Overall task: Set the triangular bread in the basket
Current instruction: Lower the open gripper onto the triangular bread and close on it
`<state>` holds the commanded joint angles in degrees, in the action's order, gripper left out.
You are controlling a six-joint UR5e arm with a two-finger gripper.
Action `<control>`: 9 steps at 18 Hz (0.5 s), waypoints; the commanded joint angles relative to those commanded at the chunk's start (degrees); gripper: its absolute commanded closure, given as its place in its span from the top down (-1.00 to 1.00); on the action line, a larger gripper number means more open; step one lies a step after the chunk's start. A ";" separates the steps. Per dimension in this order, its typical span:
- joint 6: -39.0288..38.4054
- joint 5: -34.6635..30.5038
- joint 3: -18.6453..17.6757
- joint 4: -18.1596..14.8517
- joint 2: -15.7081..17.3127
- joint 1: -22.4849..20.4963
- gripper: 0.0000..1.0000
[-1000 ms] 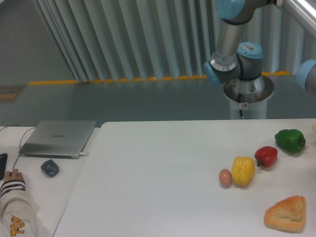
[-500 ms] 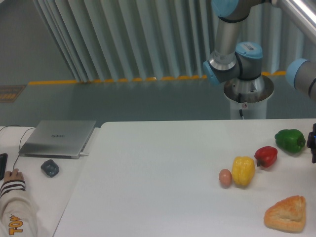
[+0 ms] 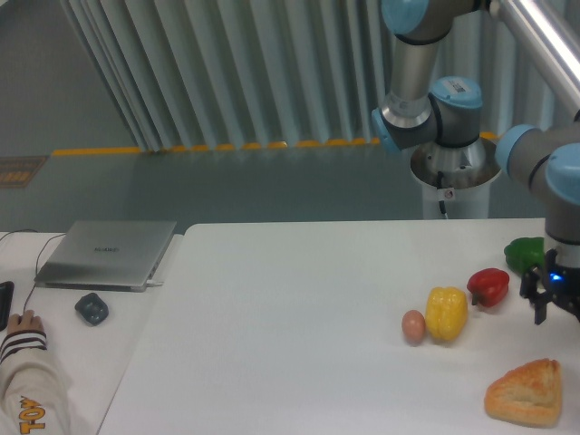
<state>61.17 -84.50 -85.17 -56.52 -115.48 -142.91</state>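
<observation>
The triangular bread (image 3: 526,392) is a golden-brown flaky pastry lying on the white table (image 3: 290,308) at the front right corner. My gripper (image 3: 558,310) hangs at the right edge of the view, just above and behind the bread and apart from it. It points down, its fingers (image 3: 541,311) look spread, and it holds nothing. Its right side is partly cut off by the frame edge. No basket is in view.
A yellow pepper (image 3: 447,314) and a small tan egg (image 3: 413,326) sit left of the gripper. A red pepper (image 3: 488,286) and a green pepper (image 3: 525,254) lie beside it. A laptop (image 3: 107,253), a mouse (image 3: 91,309) and a person's hand (image 3: 23,326) are at the far left.
The arm has swung in from the right edge. The gripper has come into view in front of the green pepper, above the bread. The objects on the table have not moved.
</observation>
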 joint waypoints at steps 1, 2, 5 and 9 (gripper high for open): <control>-0.44 2.74 0.00 0.44 -0.09 -0.35 1.00; -0.18 2.76 -0.09 0.44 -0.09 -0.35 1.00; 0.17 2.50 -0.35 0.44 -0.88 -0.35 1.00; 3.50 -3.19 -0.26 0.97 -2.99 0.43 1.00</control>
<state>64.68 -87.69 -85.43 -55.55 -118.47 -142.47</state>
